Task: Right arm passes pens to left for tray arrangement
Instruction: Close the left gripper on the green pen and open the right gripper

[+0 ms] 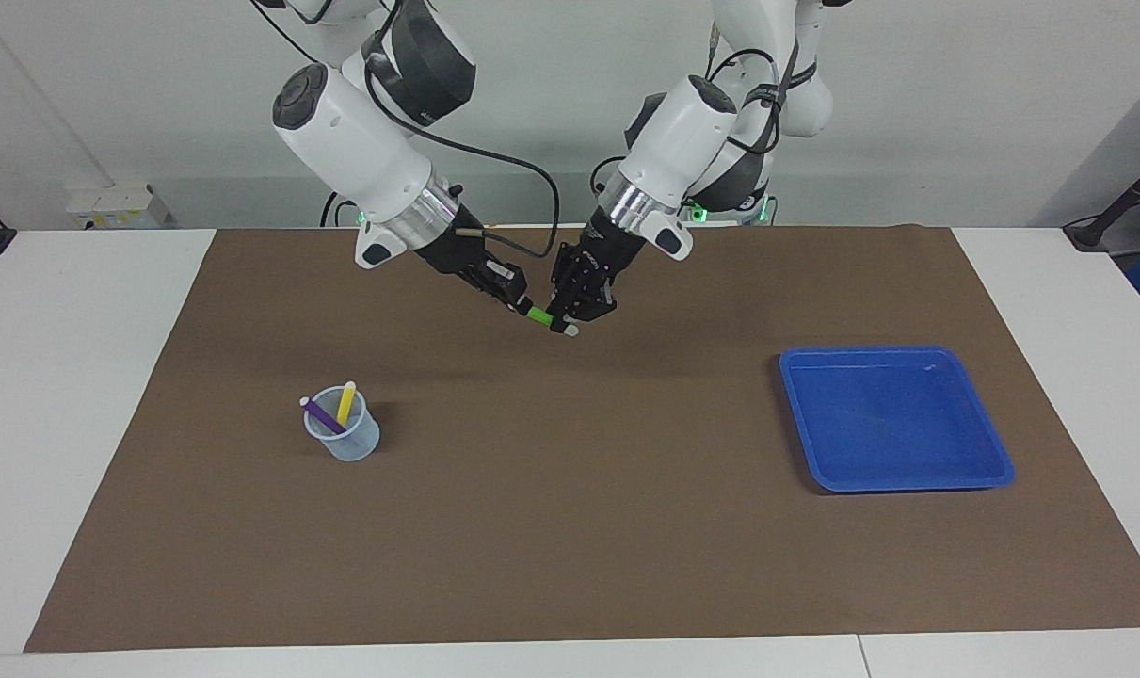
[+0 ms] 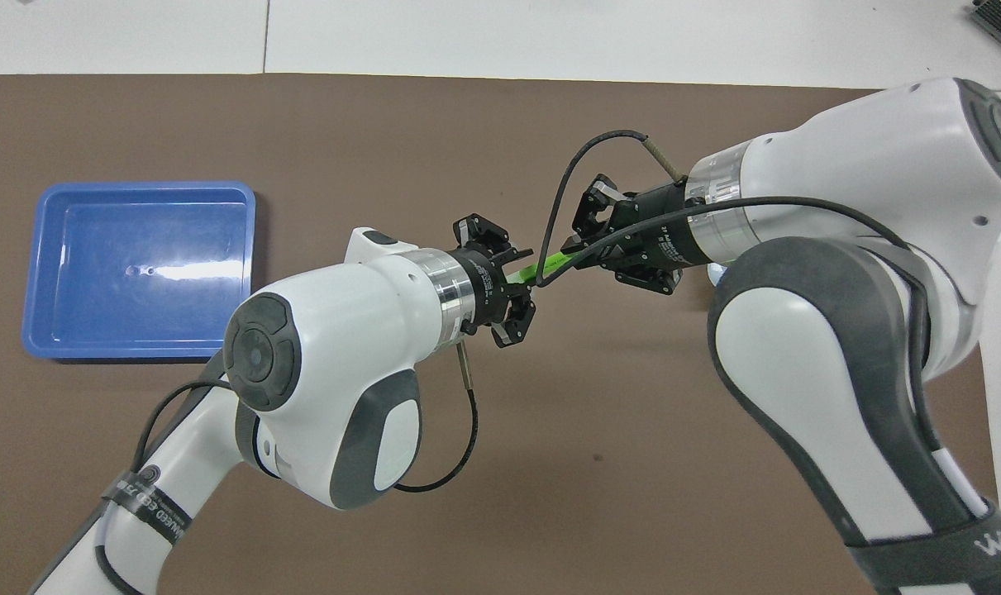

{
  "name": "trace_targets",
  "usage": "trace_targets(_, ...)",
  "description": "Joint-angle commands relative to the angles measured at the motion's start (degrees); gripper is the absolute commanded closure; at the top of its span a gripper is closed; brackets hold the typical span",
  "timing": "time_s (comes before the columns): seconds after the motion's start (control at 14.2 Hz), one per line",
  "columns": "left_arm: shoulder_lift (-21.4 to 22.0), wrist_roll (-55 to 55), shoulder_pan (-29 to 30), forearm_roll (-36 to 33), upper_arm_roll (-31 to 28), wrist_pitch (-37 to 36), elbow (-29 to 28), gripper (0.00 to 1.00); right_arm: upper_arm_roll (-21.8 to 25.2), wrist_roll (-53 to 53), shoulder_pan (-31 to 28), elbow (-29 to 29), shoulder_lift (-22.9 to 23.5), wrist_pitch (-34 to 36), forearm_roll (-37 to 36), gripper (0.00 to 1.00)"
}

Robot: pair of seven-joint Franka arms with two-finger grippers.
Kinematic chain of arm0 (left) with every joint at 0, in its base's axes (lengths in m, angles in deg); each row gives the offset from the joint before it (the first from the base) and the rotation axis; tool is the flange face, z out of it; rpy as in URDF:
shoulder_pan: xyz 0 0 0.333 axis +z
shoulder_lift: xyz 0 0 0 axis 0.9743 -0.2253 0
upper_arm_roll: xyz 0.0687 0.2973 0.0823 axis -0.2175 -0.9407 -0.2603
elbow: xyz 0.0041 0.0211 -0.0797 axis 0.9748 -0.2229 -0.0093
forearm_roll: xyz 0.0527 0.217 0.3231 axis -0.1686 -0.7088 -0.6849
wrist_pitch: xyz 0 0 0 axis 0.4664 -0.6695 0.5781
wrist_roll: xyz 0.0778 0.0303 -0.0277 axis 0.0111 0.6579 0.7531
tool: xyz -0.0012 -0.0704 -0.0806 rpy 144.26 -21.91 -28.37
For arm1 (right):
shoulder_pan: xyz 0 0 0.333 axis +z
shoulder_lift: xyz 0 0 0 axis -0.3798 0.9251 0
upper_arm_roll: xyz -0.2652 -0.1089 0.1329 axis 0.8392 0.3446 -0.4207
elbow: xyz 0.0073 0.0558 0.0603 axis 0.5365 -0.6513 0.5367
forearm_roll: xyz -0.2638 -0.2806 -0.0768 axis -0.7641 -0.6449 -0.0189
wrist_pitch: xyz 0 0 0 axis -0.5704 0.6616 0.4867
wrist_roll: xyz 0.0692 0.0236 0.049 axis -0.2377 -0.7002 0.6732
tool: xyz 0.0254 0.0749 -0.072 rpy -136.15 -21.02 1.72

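Cup (image 1: 344,436) toward the right arm's end: purple pen (image 1: 322,414) and yellow pen (image 1: 345,402) inside. Blue tray (image 1: 991,459) toward the left arm's end, holding nothing. Mid-table, raised: right gripper (image 1: 520,303) clenched on green pen (image 1: 539,316); left gripper (image 1: 574,318) closing around its pale end.

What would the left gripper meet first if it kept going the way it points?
The green pen at its own fingertips: the left gripper is on the pen's pale end, with the right gripper holding the other end. Past the pen lies the brown mat.
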Motion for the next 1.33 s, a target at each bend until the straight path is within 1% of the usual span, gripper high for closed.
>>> trace_targets(0.0, 0.6, -0.8, -0.2, 0.1, -0.1, -0.5, -0.1, 0.59, 0.0, -0.1, -0.1, -1.6, -1.3, -0.7, 1.4, 0.93)
trace_targets(0.14, 0.6, -0.8, -0.1, 0.1, -0.1, -0.5, -0.1, 0.64, 0.0, -0.1, -0.1, -1.6, -1.3, -0.7, 1.4, 0.93)
trace_targets(0.21, 0.6, -0.8, -0.1, 0.1, -0.1, -0.5, -0.1, 0.71, 0.0, 0.0, -0.1, -1.6, -1.3, -0.7, 1.4, 0.93)
trace_targets(0.35, 0.6, -0.9, -0.2, 0.1, -0.1, -0.5, -0.1, 0.78, 0.0, 0.0, -0.1, -1.6, -1.3, -0.7, 1.4, 0.93)
trace_targets(0.42, 0.6, -1.1, -0.2, 0.0, -0.1, -0.5, -0.1, 0.78, 0.0, 0.0, -0.1, -1.6, -1.3, -0.7, 1.4, 0.93)
trace_targets(0.56, 0.7, -1.5, -0.3, 0.0, -0.1, -0.5, -0.3, 0.76, 0.0, 0.0, -0.1, -1.6, -1.3, -0.8, 1.4, 0.93)
trace_targets(0.77, 0.7, -1.5, -0.3, 0.0, -0.1, -0.5, -0.4, 0.79, 0.0, 0.0, -0.1, -1.6, -1.3, -0.8, 1.4, 0.93)
trace_targets(0.84, 0.7, -1.5, -0.3, 0.0, -0.1, -0.4, -0.5, 0.88, 0.0, 0.0, -0.1, -1.6, -1.3, -0.8, 1.4, 0.93)
trace_targets(0.98, 0.7, -1.5, -0.4, -0.1, 0.0, -0.3, -0.5, 0.99, 0.0, 0.0, -0.1, -1.6, -1.3, -0.8, 1.3, 0.93)
trace_targets(1.05, 0.7, -1.5, -0.3, -0.5, 0.0, -0.3, -0.4, 1.00, 0.0, 0.0, -0.1, -1.6, -1.3, -0.8, 1.3, 0.93)
trace_targets(1.26, 0.7, -1.5, -0.3, -1.6, 0.0, -0.3, -0.3, 1.00, 0.0, 0.0, -0.1, -1.6, -1.3, -0.8, 1.3, 0.92)
